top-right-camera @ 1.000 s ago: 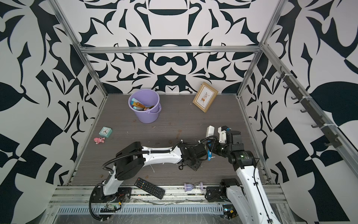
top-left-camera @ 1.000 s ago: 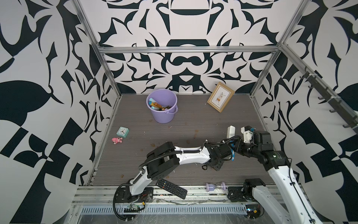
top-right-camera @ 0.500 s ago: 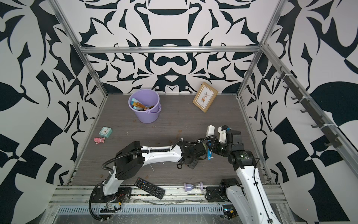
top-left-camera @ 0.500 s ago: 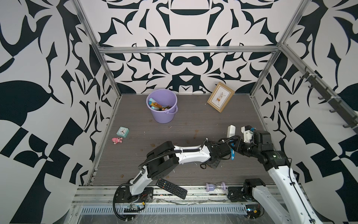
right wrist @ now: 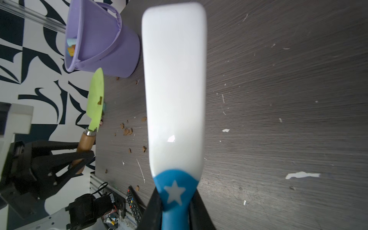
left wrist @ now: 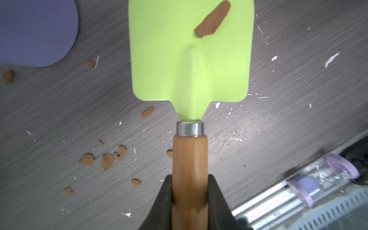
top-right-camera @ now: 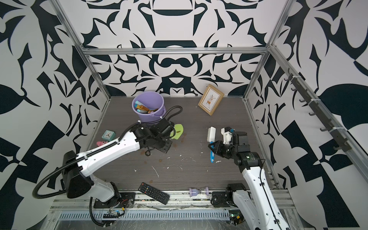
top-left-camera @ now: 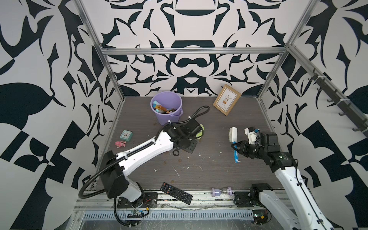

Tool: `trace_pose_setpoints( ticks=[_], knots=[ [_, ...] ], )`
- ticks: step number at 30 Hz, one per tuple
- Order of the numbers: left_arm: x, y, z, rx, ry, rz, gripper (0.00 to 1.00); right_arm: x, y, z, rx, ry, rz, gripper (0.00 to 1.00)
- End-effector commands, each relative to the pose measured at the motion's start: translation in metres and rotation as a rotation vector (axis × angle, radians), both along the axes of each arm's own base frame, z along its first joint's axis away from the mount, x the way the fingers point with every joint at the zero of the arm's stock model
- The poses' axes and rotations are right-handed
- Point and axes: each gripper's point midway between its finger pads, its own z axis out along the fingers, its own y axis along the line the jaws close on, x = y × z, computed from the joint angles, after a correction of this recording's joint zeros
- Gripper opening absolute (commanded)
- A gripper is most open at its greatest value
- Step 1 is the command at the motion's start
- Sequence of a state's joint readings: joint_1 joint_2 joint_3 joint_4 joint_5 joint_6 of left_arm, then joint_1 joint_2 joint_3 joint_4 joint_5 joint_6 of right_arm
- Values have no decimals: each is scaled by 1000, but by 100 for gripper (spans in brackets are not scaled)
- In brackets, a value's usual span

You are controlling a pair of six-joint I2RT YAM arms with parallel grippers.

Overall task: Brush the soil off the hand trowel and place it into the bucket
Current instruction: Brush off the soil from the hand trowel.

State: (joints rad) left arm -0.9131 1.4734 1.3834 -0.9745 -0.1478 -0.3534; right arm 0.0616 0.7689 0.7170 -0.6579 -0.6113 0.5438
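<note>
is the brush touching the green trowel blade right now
Apart. In a top view the brush sits well to one side of the trowel, with a wide strip of table showing between them.

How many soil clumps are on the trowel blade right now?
1. A long soil clump sits on the upper face of the trowel blade, off to one side and away from the handle. The underside is hidden, so more may cling there.

No legible words or numbers — just a white star on the blue brush handle.
</note>
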Motion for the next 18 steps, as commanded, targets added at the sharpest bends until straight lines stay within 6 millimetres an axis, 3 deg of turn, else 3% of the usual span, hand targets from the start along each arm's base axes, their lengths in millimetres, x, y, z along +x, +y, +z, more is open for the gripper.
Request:
trace_pose_setpoints(
  ticks=[1, 5, 9, 12, 16, 18],
  knots=[
    [-25, 19, 15, -171, 200, -14, 0, 8, 26, 47, 122, -112, 102, 0],
    [-25, 34, 61, -440, 246, 41, 0, 7, 58, 64, 106, -141, 207, 0],
    [-34, 40, 74, -504, 299, 35, 0, 9, 88, 76, 163, -160, 288, 0],
    [-37, 43, 65, -497, 329, 51, 0, 12, 104, 80, 164, -179, 324, 0],
    [-35, 75, 35, -287, 300, 125, 0, 10, 119, 89, 115, -206, 378, 0],
    [-32, 90, 25, -192, 233, 143, 0, 9, 124, 83, 50, -194, 394, 0]
  ],
)
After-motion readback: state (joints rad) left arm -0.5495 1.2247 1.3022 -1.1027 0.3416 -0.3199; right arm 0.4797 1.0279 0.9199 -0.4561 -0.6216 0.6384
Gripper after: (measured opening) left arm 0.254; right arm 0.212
